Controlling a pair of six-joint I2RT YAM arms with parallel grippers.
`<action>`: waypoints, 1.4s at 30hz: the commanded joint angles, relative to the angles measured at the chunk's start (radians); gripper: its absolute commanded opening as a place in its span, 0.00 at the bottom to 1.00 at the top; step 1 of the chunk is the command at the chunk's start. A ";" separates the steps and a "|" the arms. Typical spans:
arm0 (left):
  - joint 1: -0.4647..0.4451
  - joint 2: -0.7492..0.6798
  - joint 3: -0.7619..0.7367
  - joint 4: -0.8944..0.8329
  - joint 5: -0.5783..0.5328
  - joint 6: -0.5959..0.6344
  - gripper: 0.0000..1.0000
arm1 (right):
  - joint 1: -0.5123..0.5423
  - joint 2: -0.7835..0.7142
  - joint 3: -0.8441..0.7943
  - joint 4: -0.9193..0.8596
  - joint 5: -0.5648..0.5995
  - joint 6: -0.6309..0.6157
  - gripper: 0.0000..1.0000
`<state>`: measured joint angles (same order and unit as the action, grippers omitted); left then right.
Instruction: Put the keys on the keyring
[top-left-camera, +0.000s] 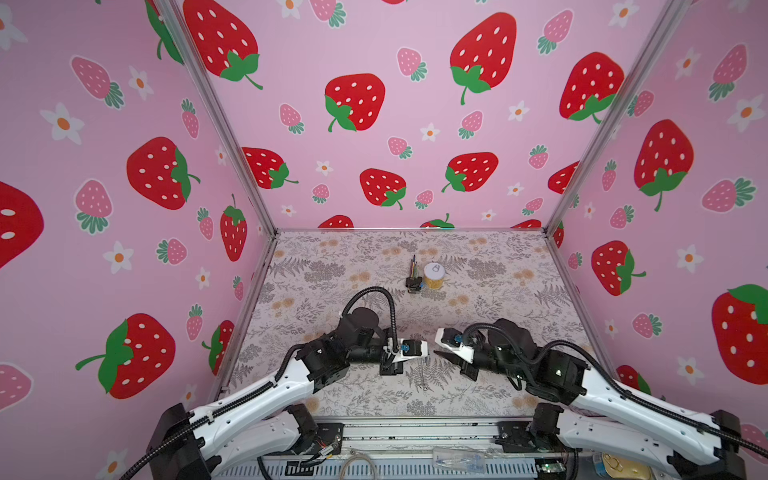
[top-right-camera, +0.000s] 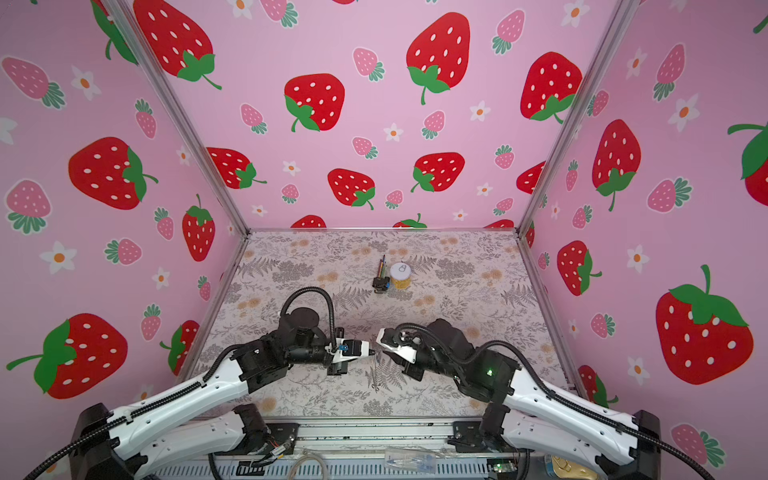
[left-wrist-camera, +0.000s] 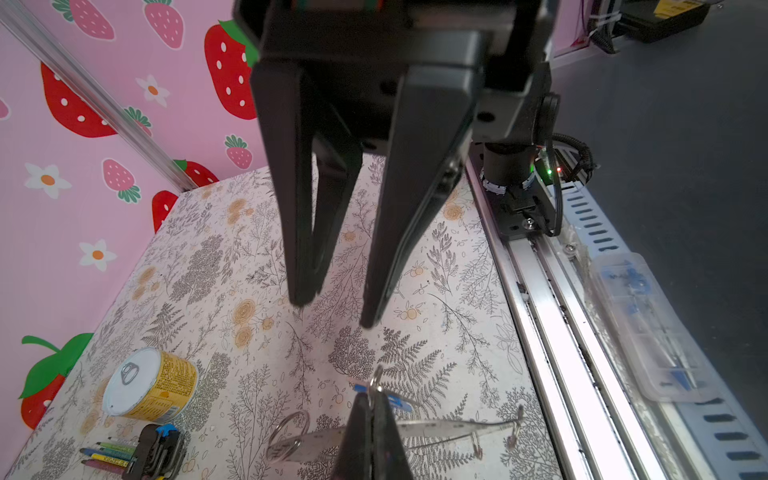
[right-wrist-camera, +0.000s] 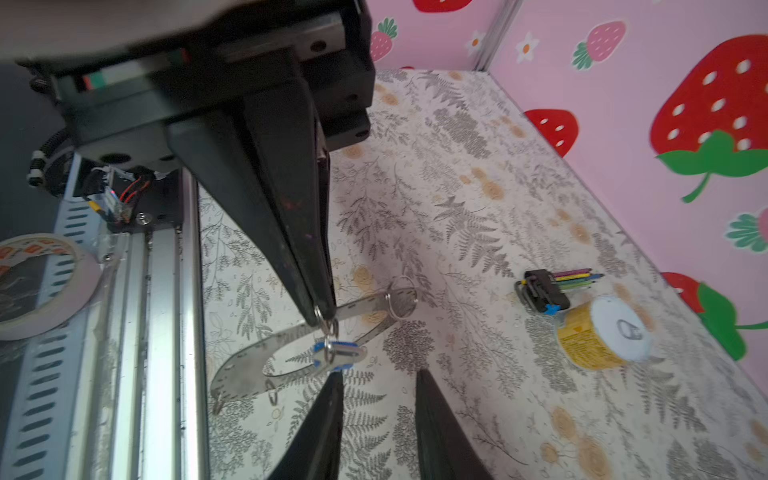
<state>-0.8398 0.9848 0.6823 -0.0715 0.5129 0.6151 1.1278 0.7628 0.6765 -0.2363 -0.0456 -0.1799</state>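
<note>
My left gripper (left-wrist-camera: 374, 397) is shut on a small metal split ring, and the keys (right-wrist-camera: 345, 353), a blue oval tag with a pale face, hang from that ring just under its tip (right-wrist-camera: 324, 313). The keyring (right-wrist-camera: 245, 365), a large flat grey hoop with dotted edges and small rings on it, sits right behind the tag. It is nearly edge-on in the left wrist view (left-wrist-camera: 440, 428) and a thin line in a top view (top-left-camera: 422, 376). I cannot tell whether it rests on the table. My right gripper (right-wrist-camera: 379, 372) is open and empty, a short way from the tag, facing the left gripper (top-right-camera: 376, 352).
A yellow can with a white lid (top-left-camera: 434, 276) and a black clip with coloured sticks (top-left-camera: 413, 280) stand at the back middle of the floral table. A metal rail (left-wrist-camera: 540, 332) runs along the table's front edge. A tape roll (right-wrist-camera: 37, 286) lies beyond it. Pink walls enclose three sides.
</note>
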 joint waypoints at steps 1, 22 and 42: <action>0.026 -0.006 0.014 0.071 0.061 -0.055 0.00 | -0.015 -0.100 -0.071 0.151 0.054 0.024 0.36; 0.131 -0.018 -0.060 0.339 0.309 -0.198 0.00 | -0.049 -0.037 -0.222 0.391 -0.115 0.135 0.49; 0.134 -0.043 -0.065 0.352 0.294 -0.207 0.00 | -0.049 0.055 -0.256 0.681 -0.220 0.237 0.48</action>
<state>-0.7105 0.9615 0.6155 0.2310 0.7868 0.4137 1.0832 0.8028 0.4210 0.3904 -0.2333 0.0284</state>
